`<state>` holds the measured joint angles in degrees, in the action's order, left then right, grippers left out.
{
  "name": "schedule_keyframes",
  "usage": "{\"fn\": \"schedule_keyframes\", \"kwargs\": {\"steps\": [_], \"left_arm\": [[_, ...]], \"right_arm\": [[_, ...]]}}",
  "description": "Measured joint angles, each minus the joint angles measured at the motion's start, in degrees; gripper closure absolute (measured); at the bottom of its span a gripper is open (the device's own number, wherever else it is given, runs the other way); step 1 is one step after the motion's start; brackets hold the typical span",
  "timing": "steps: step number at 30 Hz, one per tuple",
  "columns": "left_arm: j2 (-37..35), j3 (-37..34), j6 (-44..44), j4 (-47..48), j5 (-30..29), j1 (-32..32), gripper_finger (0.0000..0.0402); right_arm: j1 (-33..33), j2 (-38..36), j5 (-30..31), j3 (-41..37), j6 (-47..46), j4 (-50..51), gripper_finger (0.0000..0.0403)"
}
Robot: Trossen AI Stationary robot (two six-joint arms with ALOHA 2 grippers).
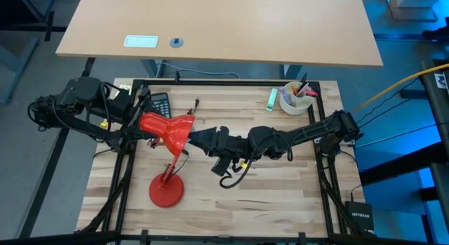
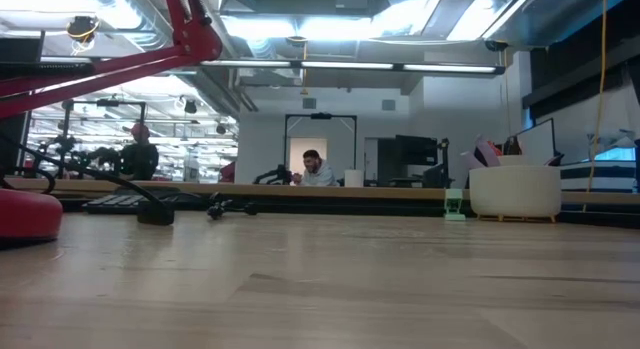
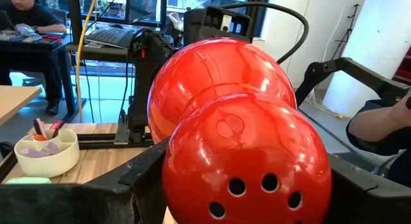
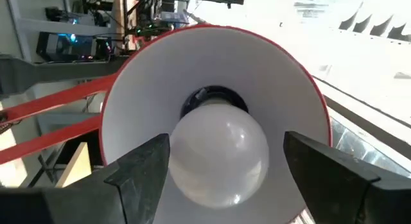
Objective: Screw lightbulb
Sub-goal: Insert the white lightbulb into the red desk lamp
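Observation:
A red desk lamp stands on its round base (image 1: 167,191), with its shade (image 1: 168,129) raised and its mouth turned toward the table's right. My left gripper (image 1: 145,123) is part open around the shade's rear. The white lightbulb (image 4: 218,153) sits inside the shade's white interior, against the dark socket (image 4: 212,95). My right gripper (image 4: 225,169) is at the shade's mouth (image 1: 198,137), with a finger on each side of the bulb. The high view does not show the bulb. My left gripper holds the shade's rounded rear dome (image 3: 192,153), the part with the vent holes, between its two fingers (image 3: 138,179). It comes level from the table's left, and the shade stays raised clear of the table. My right gripper has the bulb's round glass (image 4: 176,153) between its two fingers, reaching level from the table's right into the shade's mouth. One finger (image 4: 144,169) lies against the bulb's side. Whether the other finger touches it does not show plainly.
A white cup of pens (image 1: 295,99), a green item (image 1: 271,97) and a black calculator (image 1: 160,103) lie along the far edge. The lamp's red arm (image 1: 175,164) slants up from the base. People sit at desks in the room beyond.

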<state>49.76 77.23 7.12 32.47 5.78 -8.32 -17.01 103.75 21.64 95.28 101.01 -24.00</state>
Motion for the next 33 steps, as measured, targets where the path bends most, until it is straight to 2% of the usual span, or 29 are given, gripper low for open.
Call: {"fn": "schedule_keyframes", "kwargs": {"steps": [14, 18, 25, 30, 33], "left_arm": [[0.04, 0.00, -0.04, 0.02, 0.17, 0.00, 0.0135], [0.00, 0.00, -0.11, 0.11, 0.19, 0.04, 0.0135], [0.00, 0.02, -0.59, 0.32, 0.26, 0.04, 0.0135], [0.00, 0.02, -1.31, 0.27, 0.24, 0.04, 0.0135], [0.00, 0.04, -2.49, 0.22, 0.24, 0.04, 0.0135]], "right_arm": [[2.53, 0.98, -3.31, 0.09, 2.86, -0.51, 0.0097], [2.44, 1.19, -3.39, 0.09, -0.10, -0.67, 0.0123], [2.44, 1.37, -3.30, 0.09, -19.84, -2.56, 0.0197], [2.37, 1.37, -2.78, 0.07, -41.39, -3.23, 0.0190], [2.40, 1.37, -3.18, 0.07, -59.85, -3.45, 0.0179]]}}
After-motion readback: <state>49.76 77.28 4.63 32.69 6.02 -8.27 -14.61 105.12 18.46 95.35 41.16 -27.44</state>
